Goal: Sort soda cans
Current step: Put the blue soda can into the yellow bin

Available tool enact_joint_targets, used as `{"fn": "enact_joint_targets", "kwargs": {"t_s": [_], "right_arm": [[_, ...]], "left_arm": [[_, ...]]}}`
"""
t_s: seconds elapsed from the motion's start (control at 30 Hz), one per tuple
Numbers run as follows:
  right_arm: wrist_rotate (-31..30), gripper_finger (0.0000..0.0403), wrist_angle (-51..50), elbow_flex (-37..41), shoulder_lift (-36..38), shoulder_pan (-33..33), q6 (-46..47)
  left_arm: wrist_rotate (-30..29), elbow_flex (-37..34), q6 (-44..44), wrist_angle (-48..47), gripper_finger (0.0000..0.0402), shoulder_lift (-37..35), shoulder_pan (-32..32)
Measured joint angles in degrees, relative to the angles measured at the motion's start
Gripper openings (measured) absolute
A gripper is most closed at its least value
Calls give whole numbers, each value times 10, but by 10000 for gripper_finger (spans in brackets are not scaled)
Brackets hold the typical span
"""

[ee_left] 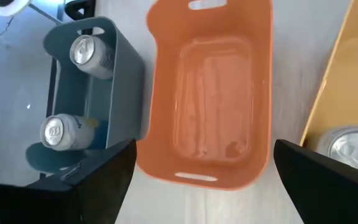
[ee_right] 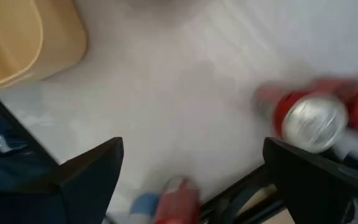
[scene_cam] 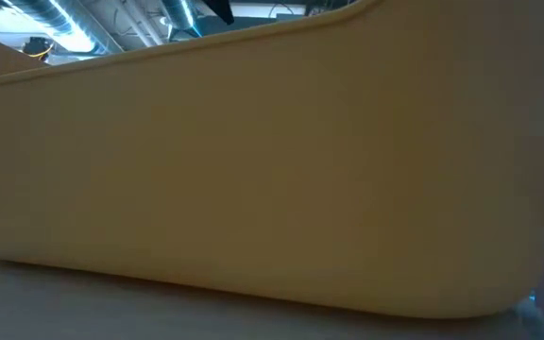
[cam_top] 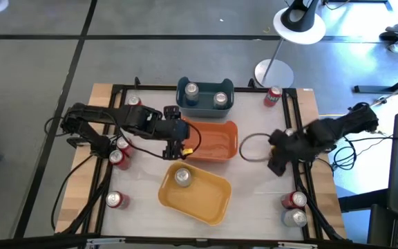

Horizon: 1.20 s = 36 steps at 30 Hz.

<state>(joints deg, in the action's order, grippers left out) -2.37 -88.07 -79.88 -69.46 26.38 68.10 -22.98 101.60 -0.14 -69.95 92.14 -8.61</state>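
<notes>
Sorting partly done, by the look of the table — two silver-topped cans [cam_top: 204, 94] stood upright in the blue-grey bin [cam_top: 205, 109] at the far side, and one more can [cam_top: 183, 177] sat in the yellow bin [cam_top: 213, 204] nearer the front. Orange bin [cam_top: 220, 142] between them held nothing (bare floor plain in the left wrist view). Still unsorted around the edges: three red cans [cam_top: 121, 151] near the left rail, one lower down at the left front [cam_top: 116, 200], one red can [cam_top: 273, 96] at the far right corner, and a red and a silver can [cam_top: 295, 209] together at the right front. Left gripper [cam_top: 176, 148] hung over the near end of the orange bin, fingers spread wide, gripping nothing. Right gripper [cam_top: 276, 166] stood over bare table right of the bins, fingers likewise wide apart and empty, red cans ahead in its wrist view. Probably most of the job left — seven or so cans to place.
</notes>
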Motion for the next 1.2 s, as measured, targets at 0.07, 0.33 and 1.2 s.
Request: {"fn": "enact_joint_targets", "kwargs": {"t_s": [0.07, 0.33, 1.2], "right_arm": [[6, 383, -1, 0, -2, 40, 69], [30, 383, 26, 0, -27, 182, 259], [154, 383, 216, 0, -171, 312, 499]], "left_arm": [[0, 0, -3, 3, 368, 0, 2], [0, 0, -12, 40, 368, 0, 1], [1, 0, -11, 63, 368, 24, 0]]}}
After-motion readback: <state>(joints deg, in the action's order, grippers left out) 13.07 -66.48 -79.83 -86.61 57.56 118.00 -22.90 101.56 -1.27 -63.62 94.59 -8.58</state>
